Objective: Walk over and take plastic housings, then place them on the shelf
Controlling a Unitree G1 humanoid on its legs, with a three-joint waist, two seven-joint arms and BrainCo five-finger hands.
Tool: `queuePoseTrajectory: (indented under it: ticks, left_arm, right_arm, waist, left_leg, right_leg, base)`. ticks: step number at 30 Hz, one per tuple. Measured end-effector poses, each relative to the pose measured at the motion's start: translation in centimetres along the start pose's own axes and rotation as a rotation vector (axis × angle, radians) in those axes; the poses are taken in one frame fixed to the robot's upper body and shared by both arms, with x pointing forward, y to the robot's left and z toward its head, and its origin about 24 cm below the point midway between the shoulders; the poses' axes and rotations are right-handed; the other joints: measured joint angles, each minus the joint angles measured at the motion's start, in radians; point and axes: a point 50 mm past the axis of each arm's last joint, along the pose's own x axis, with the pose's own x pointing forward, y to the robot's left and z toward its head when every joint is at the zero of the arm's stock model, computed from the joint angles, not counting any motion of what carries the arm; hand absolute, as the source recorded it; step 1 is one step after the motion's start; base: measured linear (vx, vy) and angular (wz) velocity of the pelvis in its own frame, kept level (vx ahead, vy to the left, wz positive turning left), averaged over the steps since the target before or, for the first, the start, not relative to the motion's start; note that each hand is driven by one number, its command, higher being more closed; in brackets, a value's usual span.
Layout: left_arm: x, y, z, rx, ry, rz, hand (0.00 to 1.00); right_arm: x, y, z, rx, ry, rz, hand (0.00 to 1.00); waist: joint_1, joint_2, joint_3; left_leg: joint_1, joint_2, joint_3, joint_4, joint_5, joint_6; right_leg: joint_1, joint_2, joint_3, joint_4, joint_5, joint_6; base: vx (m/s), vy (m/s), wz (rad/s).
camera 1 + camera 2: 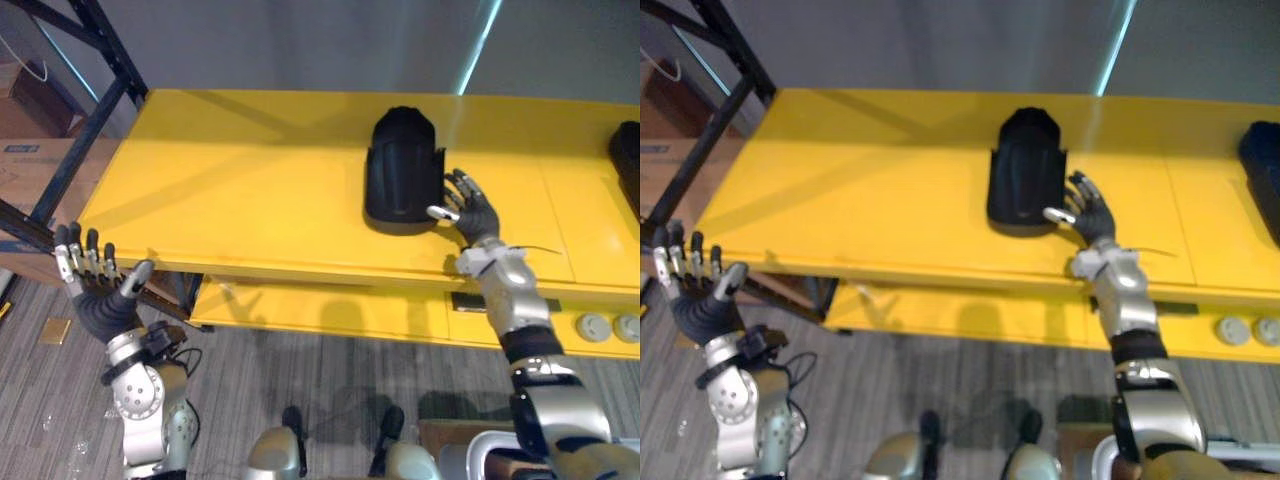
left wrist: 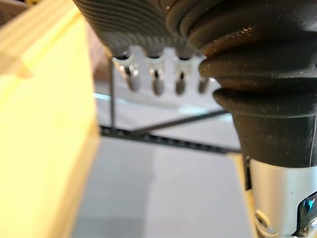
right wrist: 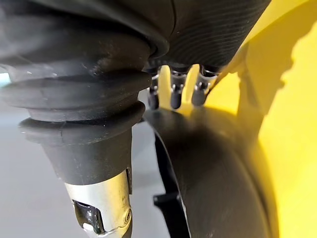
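The right hand (image 1: 470, 212), fingers spread, sat just right of the black housing (image 1: 402, 170), whose long axis ran away from the robot.

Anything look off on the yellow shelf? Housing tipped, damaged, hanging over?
Nothing stands out. The black housing rests on the yellow shelf, well in from its edges, no visible damage. The right hand lies open beside it, thumb at its side. The left hand is open, off the shelf's front corner.
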Motion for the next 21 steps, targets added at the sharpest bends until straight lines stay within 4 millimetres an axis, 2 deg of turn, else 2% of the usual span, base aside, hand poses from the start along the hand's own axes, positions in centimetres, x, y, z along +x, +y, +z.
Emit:
queuePoseTrajectory:
  ticks: [4,6,8,11,14,16,19,21]
  left_arm:
    - [-0.3,1.4,-1.7,0.062,0.074,0.131,0.0]
    - [-0.8,3.1,-3.4,0.132,0.14,0.242,0.0]
    - [-1.3,4.2,-4.2,0.162,0.177,0.3,0.0]
    - [-2.1,6.2,-4.8,0.216,0.21,0.36,0.0]
    - [-2.8,7.1,-4.9,0.222,0.211,0.399,0.0]
    - [-3.4,8.0,-4.8,0.227,0.211,0.436,0.0]
    - [-4.1,8.7,-4.7,0.206,0.206,0.481,0.0]
    - [-4.1,8.8,-4.8,0.199,0.213,0.483,0.0]
  right_arm:
    - [-0.2,0.4,-0.1,0.029,-0.022,0.001,0.0]
    - [-0.4,0.6,-0.1,0.032,-0.034,-0.018,0.0]
    - [-0.6,0.6,0.0,0.031,-0.048,-0.04,0.0]
    - [-0.7,0.6,0.1,-0.014,-0.073,-0.112,0.0]
    - [-1.4,0.9,0.5,-0.128,-0.109,-0.187,0.0]
    - [-1.9,2.1,1.5,-0.191,-0.193,-0.22,0.0]
    - [-2.6,5.2,5.9,-0.236,-0.464,-0.197,0.0]
    - [-2.9,6.2,7.3,-0.235,-0.546,-0.163,0.0]
  waist:
    - [0.001,-0.01,0.006]
    - [0.001,-0.014,0.008]
    - [0.005,-0.02,0.011]
    - [0.012,-0.025,0.014]
    - [0.029,-0.026,0.015]
    - [0.028,-0.026,0.015]
    - [0.027,-0.026,0.015]
    - [0.027,-0.027,0.016]
  left_leg:
    - [-0.001,0.003,-0.008,-0.016,0.012,-0.004]
    - [-0.008,0.005,-0.018,-0.017,0.014,-0.007]
    - [-0.012,0.007,-0.02,-0.015,0.015,-0.007]
    - [-0.018,0.007,-0.021,-0.013,0.015,-0.007]
    - [-0.018,0.006,-0.021,-0.015,0.015,-0.008]
    - [-0.019,0.005,-0.02,-0.016,0.014,-0.007]
    - [-0.02,0.004,-0.019,-0.016,0.013,-0.007]
    - [-0.021,0.004,-0.019,-0.015,0.013,-0.006]
  right_leg:
    - [0.0,0.005,-0.011,-0.01,0.001,0.002]
    - [0.0,0.008,-0.021,-0.012,0.001,0.001]
    - [0.0,0.01,-0.023,-0.014,0.0,0.0]
    - [-0.003,0.01,-0.024,-0.015,0.001,0.0]
    - [-0.005,0.01,-0.025,-0.015,0.0,0.0]
    - [-0.006,0.009,-0.025,-0.015,0.0,0.0]
    - [-0.009,0.007,-0.024,-0.015,-0.001,0.0]
    - [-0.01,0.007,-0.024,-0.015,-0.001,0.0]
  base:
    - [-0.01,-0.004,0.06]
    - [0.02,-0.004,0.12]
    - [0.02,0.005,0.06]
    - [0.01,0.008,0.03]
    - [0.0,0.0,0.0]
    - [0.0,0.0,0.0]
    - [0.0,0.0,0.0]
    - [0.0,0.0,0.0]
